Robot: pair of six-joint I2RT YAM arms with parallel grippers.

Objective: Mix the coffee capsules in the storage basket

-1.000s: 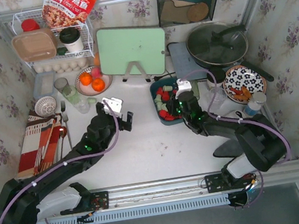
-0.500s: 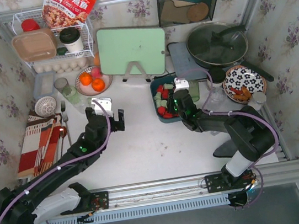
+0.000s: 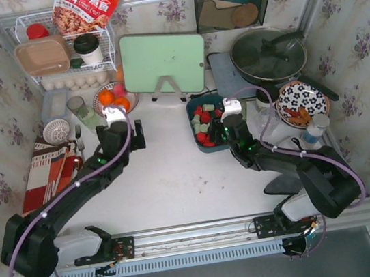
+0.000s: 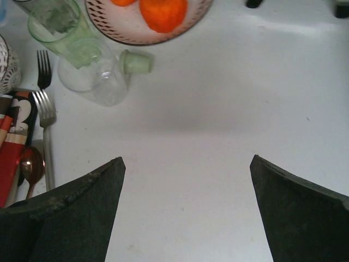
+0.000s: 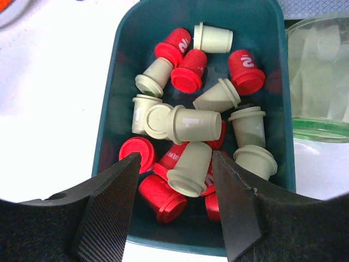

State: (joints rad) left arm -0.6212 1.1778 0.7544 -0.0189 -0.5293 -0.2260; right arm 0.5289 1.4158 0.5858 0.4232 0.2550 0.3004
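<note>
The storage basket [image 5: 109,109] is a dark teal tub holding several red and pale coffee capsules [image 5: 188,125] lying jumbled together; in the top view the storage basket [image 3: 193,129] sits right of centre. My right gripper [image 5: 174,155] hangs open over the basket's near end. A pale capsule [image 5: 191,166] lies on the pile between its fingers, with a gap on the left side. Seen from above, the right gripper [image 3: 219,132] is over the basket's right half. My left gripper [image 4: 186,158] stands wide open above bare table, empty. One loose pale capsule [image 4: 135,62] lies ahead of it beside a glass.
A clear glass [image 4: 92,79], a green glass [image 4: 60,24], a plate of oranges [image 4: 147,22] and a fork [image 4: 46,114] lie ahead of the left gripper. A green-rimmed container [image 5: 322,82] stands right of the basket. Cutting board [image 3: 162,62] and pan [image 3: 268,54] stand behind.
The right gripper's jaws have widened over the basket. The left arm has swung up and left toward the plate of oranges, still open.
</note>
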